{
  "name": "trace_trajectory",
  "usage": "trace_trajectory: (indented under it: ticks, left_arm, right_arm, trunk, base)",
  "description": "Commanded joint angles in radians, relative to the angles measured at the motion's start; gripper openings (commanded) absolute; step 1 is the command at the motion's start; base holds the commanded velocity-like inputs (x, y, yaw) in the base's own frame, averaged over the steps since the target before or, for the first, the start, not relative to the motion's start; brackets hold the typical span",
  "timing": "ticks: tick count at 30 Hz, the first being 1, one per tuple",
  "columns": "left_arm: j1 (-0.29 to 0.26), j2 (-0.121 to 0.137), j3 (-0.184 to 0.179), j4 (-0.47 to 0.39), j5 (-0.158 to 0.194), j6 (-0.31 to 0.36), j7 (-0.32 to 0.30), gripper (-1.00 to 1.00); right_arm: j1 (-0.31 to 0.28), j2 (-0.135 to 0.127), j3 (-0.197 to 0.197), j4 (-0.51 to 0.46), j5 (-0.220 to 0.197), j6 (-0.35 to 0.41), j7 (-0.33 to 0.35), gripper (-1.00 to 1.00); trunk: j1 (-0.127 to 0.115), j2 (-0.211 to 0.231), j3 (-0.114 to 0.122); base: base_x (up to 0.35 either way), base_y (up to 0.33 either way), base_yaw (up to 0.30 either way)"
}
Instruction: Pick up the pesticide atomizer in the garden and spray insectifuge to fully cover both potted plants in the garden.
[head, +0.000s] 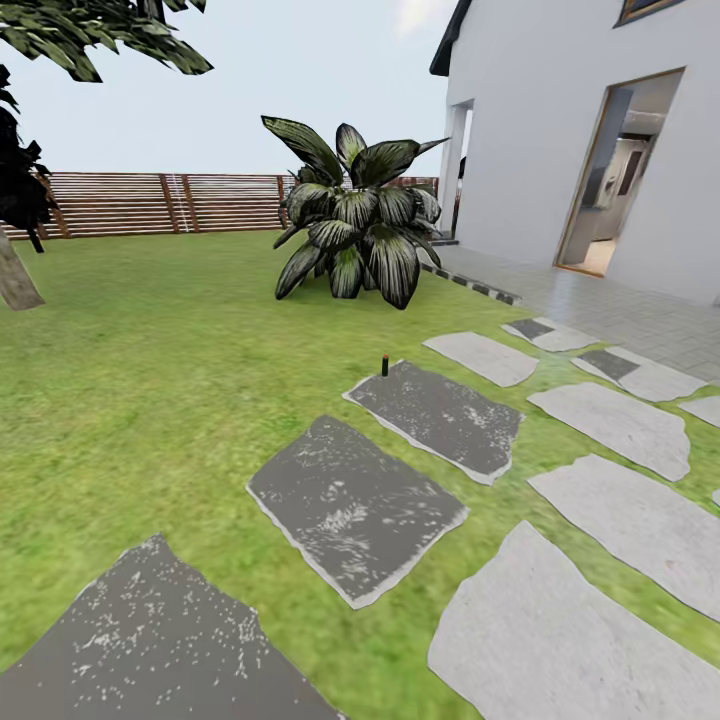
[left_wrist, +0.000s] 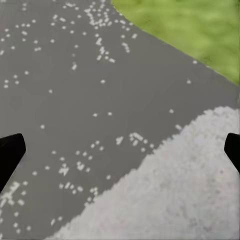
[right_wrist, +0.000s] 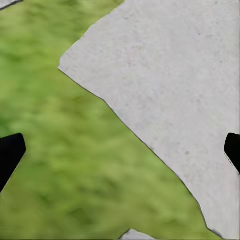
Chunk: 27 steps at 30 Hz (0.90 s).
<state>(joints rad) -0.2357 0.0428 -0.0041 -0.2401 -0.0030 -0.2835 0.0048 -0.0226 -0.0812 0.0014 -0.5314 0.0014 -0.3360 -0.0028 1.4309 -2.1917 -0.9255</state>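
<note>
We see a small dark object (head: 384, 365), possibly the sprayer, frame centre at a stepping stone's (head: 440, 415) edge; too small to confirm; we judge it light, rigid; grip its handle; both grippers (left_wrist: 120, 150) (right_wrist: 120, 150) spread, empty.

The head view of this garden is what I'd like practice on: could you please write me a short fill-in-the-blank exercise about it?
1. The large dark striped-leaf plant stands on the green ____.
2. The brown slatted wooden fence runs ____ that plant.
3. The flat grey stepping stones lie in the grass, leading toward the white ____.
4. A small dark upright object stands at the edge of a ____ stepping stone.

Missing words: lawn; behind; house; dark grey
</note>
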Motion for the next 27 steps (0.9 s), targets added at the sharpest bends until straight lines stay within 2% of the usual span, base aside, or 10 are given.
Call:
trace_trajectory:
  ticks: [1, 27]
  left_arm:
    - [-0.001, 0.000, 0.000, 0.001, -0.001, -0.003, 0.000, 1.00]
    - [-0.001, 0.000, -0.001, 0.001, -0.002, -0.003, 0.000, 1.00]
  right_arm:
    - [0.000, 0.000, 0.000, 0.001, 0.000, -0.003, 0.000, 1.00]
    - [0.000, 0.001, 0.000, 0.001, 0.002, -0.003, 0.000, 1.00]
  trunk:
    - [0.000, 0.000, -0.001]
    - [0.000, 0.000, -0.001]
  base:
    - [0.339, 0.000, 0.000]
    - [0.339, 0.000, 0.000]
